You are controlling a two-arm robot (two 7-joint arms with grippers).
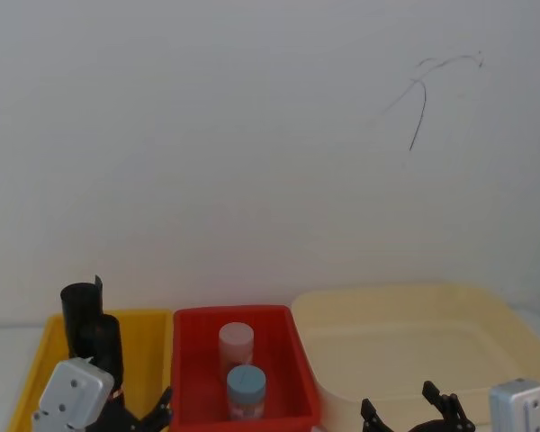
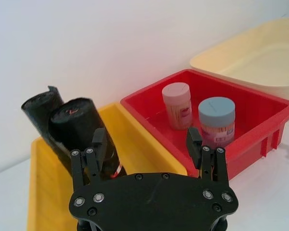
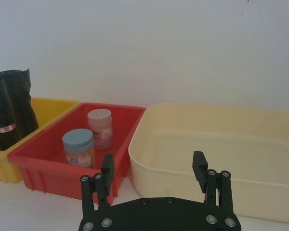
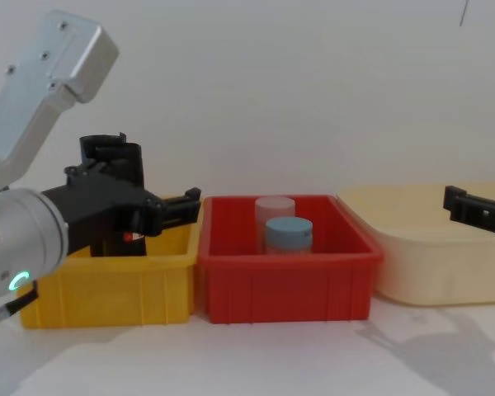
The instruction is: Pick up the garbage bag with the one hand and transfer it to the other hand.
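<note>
The garbage bag (image 2: 82,130), a tall black roll with a red-and-white label, stands upright in the yellow bin (image 2: 48,192), in front of a crinkled black roll (image 2: 38,110) that has no label. My left gripper (image 2: 145,139) hangs open just short of the bag. One of its fingers (image 2: 97,144) lies in front of the roll, and nothing is held between them. The chest view shows this arm's green light and the gripper (image 4: 177,206) over the yellow bin (image 4: 107,285). My right gripper (image 3: 153,163) is open and holds nothing, low in front of the cream tub (image 3: 216,144).
A red bin (image 1: 189,378) between the yellow bin and the cream tub (image 1: 414,333) holds a pink jar (image 1: 236,342) and a blue-lidded jar (image 1: 247,387). A white wall stands close behind all three containers. White tabletop lies in front of them.
</note>
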